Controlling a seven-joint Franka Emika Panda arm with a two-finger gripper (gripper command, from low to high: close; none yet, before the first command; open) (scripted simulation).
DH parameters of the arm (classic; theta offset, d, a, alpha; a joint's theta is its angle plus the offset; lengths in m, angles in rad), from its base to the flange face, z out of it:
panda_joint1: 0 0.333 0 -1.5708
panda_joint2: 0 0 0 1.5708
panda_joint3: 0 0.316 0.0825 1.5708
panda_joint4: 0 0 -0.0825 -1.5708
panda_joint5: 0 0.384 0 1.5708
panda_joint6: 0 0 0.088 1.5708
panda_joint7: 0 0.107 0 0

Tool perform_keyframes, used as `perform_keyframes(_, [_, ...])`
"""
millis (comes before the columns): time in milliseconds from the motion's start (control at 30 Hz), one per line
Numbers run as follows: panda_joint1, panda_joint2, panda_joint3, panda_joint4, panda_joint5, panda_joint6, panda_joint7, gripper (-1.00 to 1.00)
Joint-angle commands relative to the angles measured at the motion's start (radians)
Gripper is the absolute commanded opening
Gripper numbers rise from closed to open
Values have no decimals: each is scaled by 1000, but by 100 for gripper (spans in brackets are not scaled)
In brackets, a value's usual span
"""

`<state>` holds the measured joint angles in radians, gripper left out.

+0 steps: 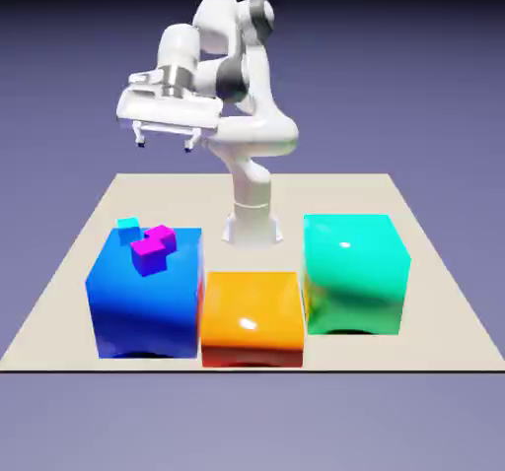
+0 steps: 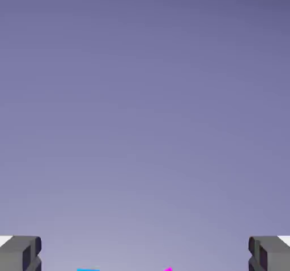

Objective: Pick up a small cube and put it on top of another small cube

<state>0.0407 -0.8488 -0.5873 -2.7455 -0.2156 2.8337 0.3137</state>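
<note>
No tiny lime cube shows in either view; it is hidden or out of view. My gripper hangs high over the table's far left part, well above the big blue block, and stands open with nothing between its fingers. In the hand view the gripper looks mostly at the plain backdrop, its grey fingertips far apart at the bottom corners. A tiny cyan cube and a cluster of tiny magenta cubes rest on the blue block's top. Slivers of the cyan cube and a magenta cube peek in at the hand view's bottom edge.
A big glossy orange block stands at the front middle, touching the blue block's side. A big teal block stands at the exterior view's right. The robot's base rises behind the orange block on the beige table.
</note>
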Motion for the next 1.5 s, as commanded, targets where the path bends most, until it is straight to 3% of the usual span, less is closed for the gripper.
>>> perform_keyframes(0, [2,-17,-36,4,-13,-13,-26,0])
perform_keyframes(1333, [73,-705,-1486,163,-545,-514,-1081,0])
perform_keyframes(1467, [146,-744,-1577,180,-612,-443,-1086,0])
